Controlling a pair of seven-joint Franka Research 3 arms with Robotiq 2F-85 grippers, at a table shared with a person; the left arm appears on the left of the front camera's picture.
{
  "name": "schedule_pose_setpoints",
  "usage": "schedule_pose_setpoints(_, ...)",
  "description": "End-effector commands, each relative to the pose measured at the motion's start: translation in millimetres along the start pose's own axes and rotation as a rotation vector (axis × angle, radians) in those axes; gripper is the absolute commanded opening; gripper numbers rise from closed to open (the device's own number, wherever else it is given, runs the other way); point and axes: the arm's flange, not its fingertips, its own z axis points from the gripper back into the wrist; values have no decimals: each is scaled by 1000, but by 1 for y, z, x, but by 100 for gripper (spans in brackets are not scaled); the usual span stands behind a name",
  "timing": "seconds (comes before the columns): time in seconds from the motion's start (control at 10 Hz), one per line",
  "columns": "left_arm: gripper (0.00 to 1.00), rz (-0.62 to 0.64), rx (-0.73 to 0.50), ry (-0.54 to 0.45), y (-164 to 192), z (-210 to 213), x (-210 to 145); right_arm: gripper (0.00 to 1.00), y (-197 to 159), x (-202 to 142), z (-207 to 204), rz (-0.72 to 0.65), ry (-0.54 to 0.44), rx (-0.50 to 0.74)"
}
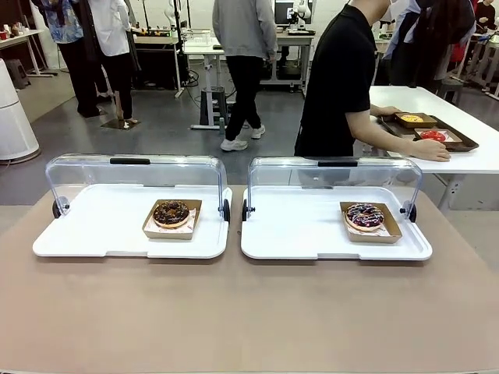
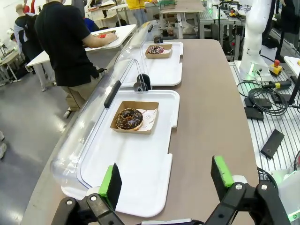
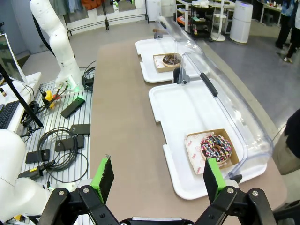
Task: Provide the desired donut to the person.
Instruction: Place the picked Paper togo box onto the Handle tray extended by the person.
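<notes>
Both donuts are soft and their icing smears, so grip the stiff cardboard trays: chocolate donut (image 1: 171,213) in the left display case (image 1: 132,241), sprinkled donut (image 1: 365,215) in the right. Left end effector (image 2: 166,180) and right end effector (image 3: 157,178) gape wide, empty.

Bright, even overhead room light, shadows soft and faint under the white trays (image 1: 132,248). Mild glare streaks on the clear lids (image 1: 136,175). Front view sharp. Both wrist views wide-angle, surface (image 2: 211,108) edges bowed toward corners. Green-padded fingers (image 3: 213,180) near lens slightly soft.
</notes>
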Motion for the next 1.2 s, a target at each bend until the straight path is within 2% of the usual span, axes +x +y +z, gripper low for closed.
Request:
schedule_pose_setpoints(0.0, 100, -3, 15, 0, -1, 0, -1, 100, 0, 0, -1, 7, -14, 4)
schedule_pose_setpoints(1.1, 100, -3, 15, 0, -1, 0, -1, 100, 0, 0, -1, 7, -14, 4)
